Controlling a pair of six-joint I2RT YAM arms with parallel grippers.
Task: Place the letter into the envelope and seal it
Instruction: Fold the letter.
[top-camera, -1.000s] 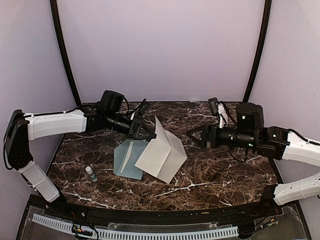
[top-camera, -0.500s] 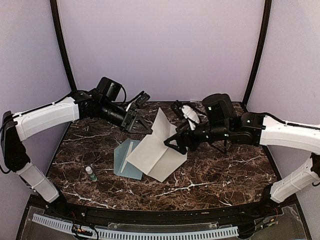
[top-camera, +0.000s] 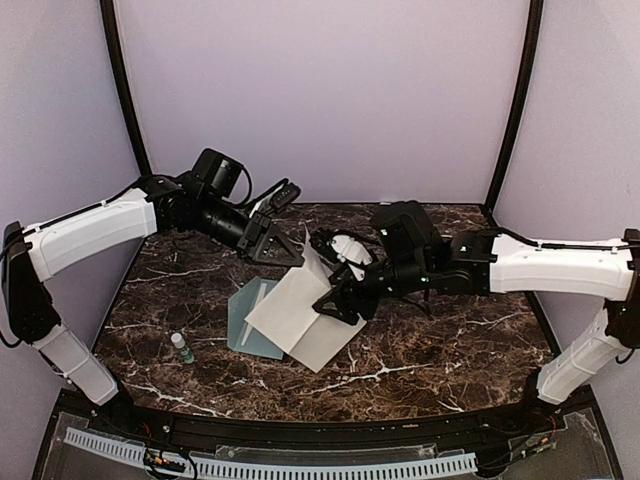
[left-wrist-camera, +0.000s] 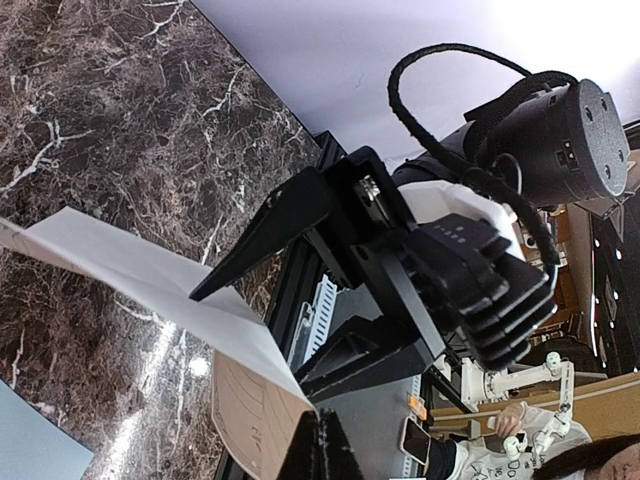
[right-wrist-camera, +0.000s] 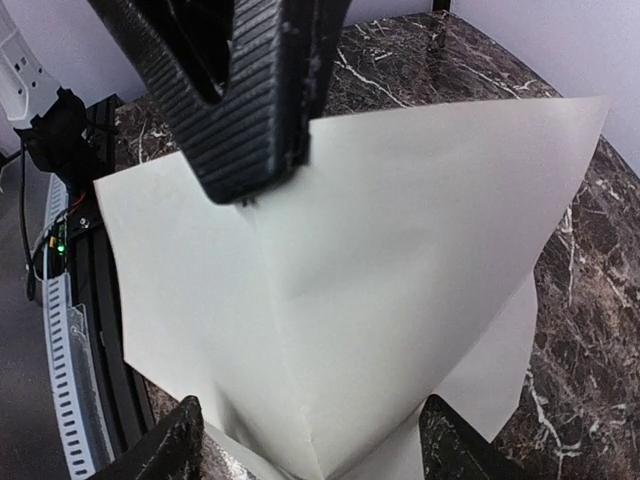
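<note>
Closing the gaping right claw (top-camera: 336, 298) squarely on the letter (top-camera: 290, 318) should precede release by the left claw (top-camera: 287, 250) pinching its corner.

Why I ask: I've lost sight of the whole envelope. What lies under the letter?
The teal envelope lies under the letter, on the marble table. Its left part shows. The rest is covered by the sheet, so anything else beneath cannot be seen.
</note>
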